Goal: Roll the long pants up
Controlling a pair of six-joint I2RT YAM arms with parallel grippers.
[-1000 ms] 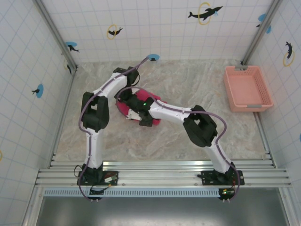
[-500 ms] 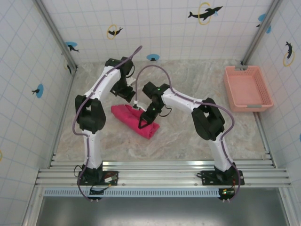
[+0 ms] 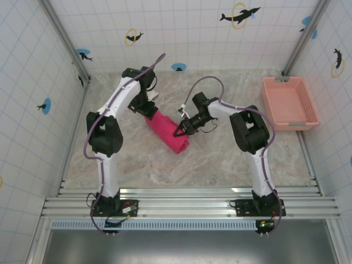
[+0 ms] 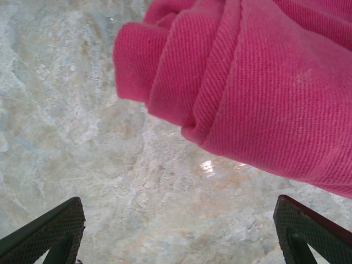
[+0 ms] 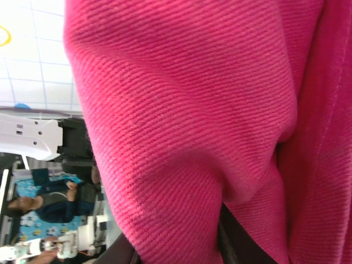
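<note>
From above, the long pants (image 3: 168, 133) lie as a tight pink-red roll, slanting across the middle of the bench (image 3: 220, 159), well apart from the pale pink basket (image 3: 289, 102) at the far right. My left fingers (image 3: 148, 111) hover just beside the roll's upper end. My right fingers (image 3: 180, 131) are down against its right flank, near the lower end.

The left wrist camera gives detail the overhead is too far off to give. My left fingers stand wide, one dark textured tip (image 4: 52, 231) in each bottom corner with bare marble between them, holding nothing. The rolled end of the cloth sits just ahead, its layered folds plain to see.

The right wrist camera sits right up against the cloth. I can read the twill weave, and two dark fingers show beneath a fold. Cloth sits between them, so I can tell I'm pinching the cloth, not merely leaning on it.
</note>
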